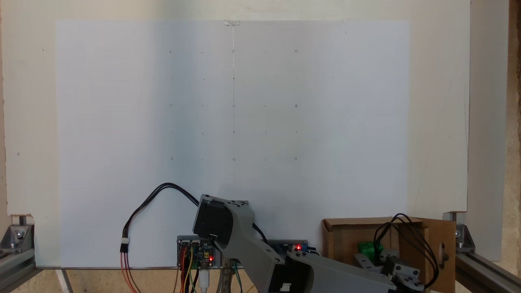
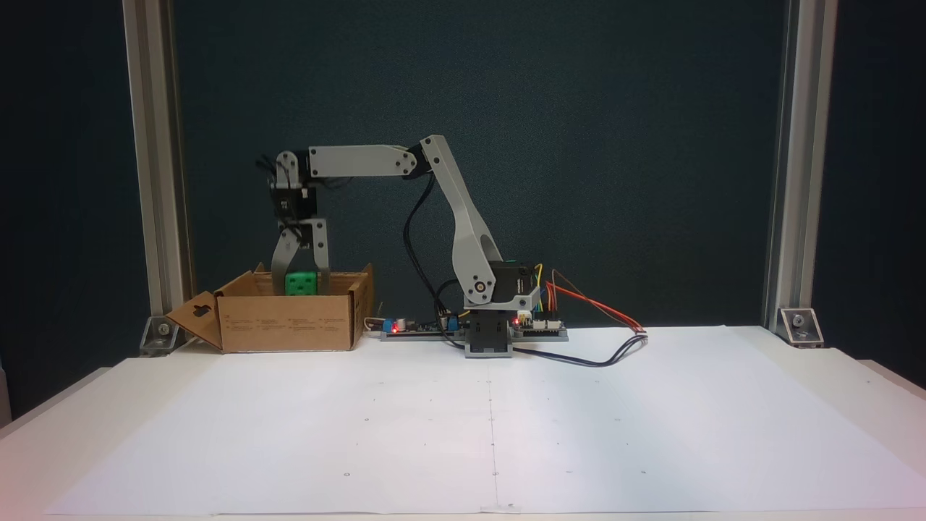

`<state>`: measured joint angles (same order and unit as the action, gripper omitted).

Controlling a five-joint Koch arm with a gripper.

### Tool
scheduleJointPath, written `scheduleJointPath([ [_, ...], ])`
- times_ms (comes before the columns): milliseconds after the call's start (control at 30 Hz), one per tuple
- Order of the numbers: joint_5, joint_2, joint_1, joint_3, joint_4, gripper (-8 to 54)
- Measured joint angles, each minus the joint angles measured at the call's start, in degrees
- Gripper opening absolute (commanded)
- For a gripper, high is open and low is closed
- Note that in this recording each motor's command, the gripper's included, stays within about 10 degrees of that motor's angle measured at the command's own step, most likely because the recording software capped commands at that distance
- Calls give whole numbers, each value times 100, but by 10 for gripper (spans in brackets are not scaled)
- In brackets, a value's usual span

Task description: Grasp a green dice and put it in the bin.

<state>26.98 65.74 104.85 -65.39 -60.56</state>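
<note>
White paper (image 2: 463,420) covered my table, with the cardboard box (image 2: 289,322) at its edge. I saw the gripper (image 2: 301,278) closed around the green dice (image 2: 301,283), held partly down in the box's open top, inside its rim.

Green dice (image 2: 301,283) clamped between jaws, gripper (image 2: 301,288) over open cardboard bin (image 2: 287,323), white table (image 2: 463,434)

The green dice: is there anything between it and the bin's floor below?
Nothing visible. The pincer holds the green dice partly down in the open bin, inside its raised flaps, with only air beneath it.
</note>
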Motion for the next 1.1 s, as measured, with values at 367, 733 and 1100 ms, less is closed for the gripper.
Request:
scheduleJointPath([
  [367, 0, -9, 0, -97, 536, 430],
  [733, -79, 369, -378, -97, 703, 432],
  [1100, -1626, 2329, -2479, -97, 686, 434],
])
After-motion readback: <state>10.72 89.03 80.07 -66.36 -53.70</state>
